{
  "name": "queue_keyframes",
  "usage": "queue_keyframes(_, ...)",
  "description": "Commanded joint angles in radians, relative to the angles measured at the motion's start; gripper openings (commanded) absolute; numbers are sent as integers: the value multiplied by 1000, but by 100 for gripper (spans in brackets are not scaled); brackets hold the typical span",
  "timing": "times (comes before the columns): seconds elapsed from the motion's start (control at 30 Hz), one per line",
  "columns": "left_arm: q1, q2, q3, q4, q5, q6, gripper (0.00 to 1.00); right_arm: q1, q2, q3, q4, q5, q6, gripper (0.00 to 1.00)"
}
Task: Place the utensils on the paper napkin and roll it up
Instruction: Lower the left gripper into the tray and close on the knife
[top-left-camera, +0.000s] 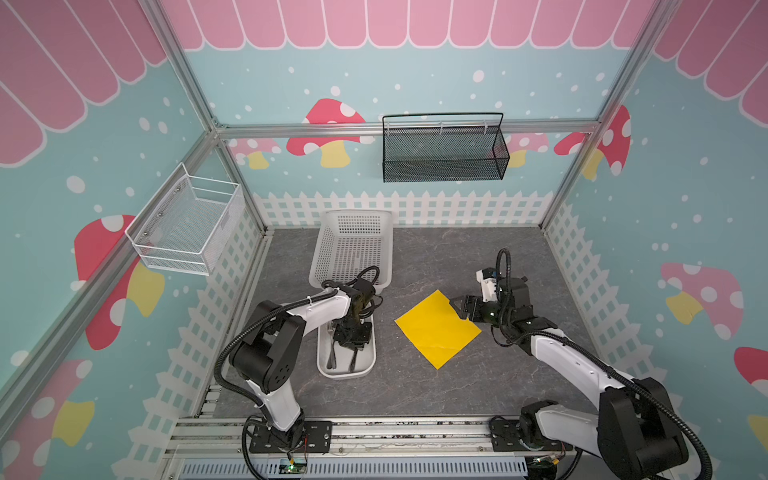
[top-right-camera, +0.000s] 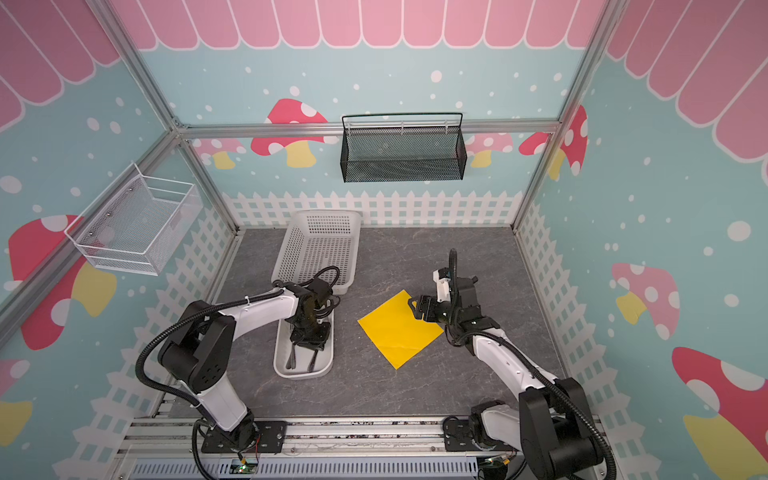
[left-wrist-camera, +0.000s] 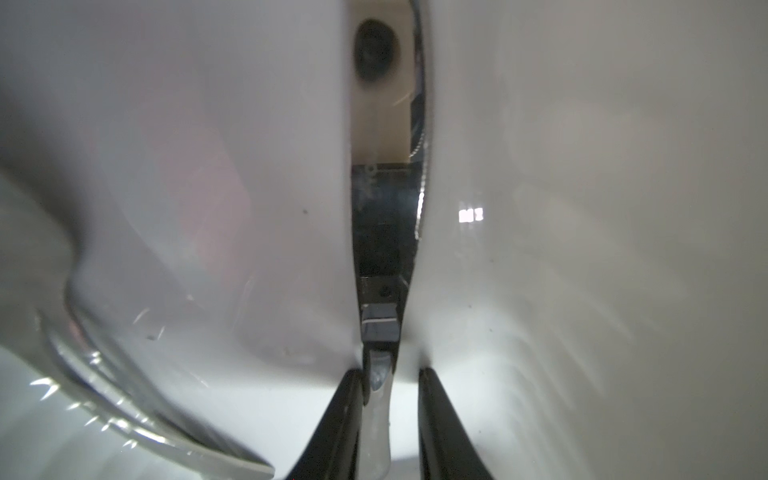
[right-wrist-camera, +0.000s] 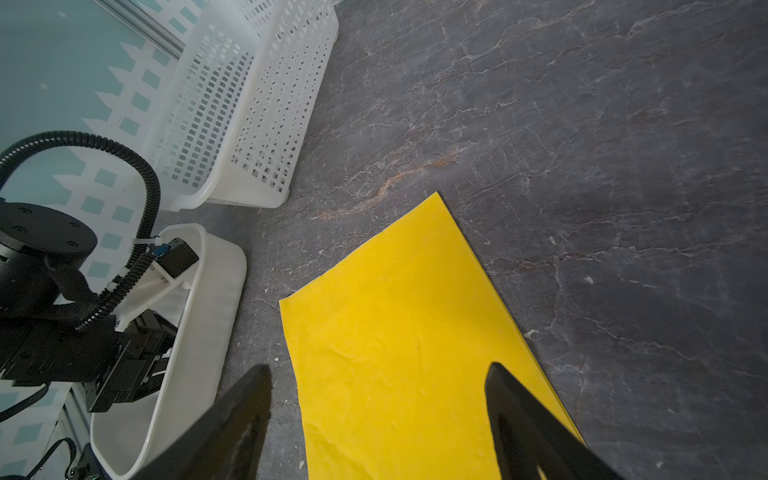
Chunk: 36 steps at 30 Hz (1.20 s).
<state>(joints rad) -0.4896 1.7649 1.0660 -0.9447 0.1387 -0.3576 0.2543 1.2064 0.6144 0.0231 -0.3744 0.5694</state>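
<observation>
Left gripper (top-left-camera: 351, 345): reaches down into the one white tray (top-left-camera: 345, 374) near the worktop's (top-left-camera: 457, 257) left edge. Straddles one handle of the utensils (left-wrist-camera: 376, 390), jaws narrowed, one finger touching it, a gap at the second. Two handles visible there. Right gripper (right-wrist-camera: 378, 370): hovers spread wide over the one yellow paper napkin (top-left-camera: 436, 332), flat mid-worktop. One white basket (top-left-camera: 324, 249) at the rear edge.

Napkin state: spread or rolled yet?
Spread flat. The paper napkin lies open as a full square on the table in both top views, lightly creased, nothing on it; utensils are in the white tray.
</observation>
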Motion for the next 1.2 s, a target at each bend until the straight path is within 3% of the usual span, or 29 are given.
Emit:
queue_keyframes(0.0,-7,56,-13,-23,-5,27,27,-5,5,25,-16,-4,-9,82)
queue_keyframes(0.63,-24,122,51,5,-39,25,27,-6,10,46,-58,1,-28,83)
queue_keyframes(1.17,-27,94,62,11,-71,26,15,-6,35,85,-109,24,-58,83)
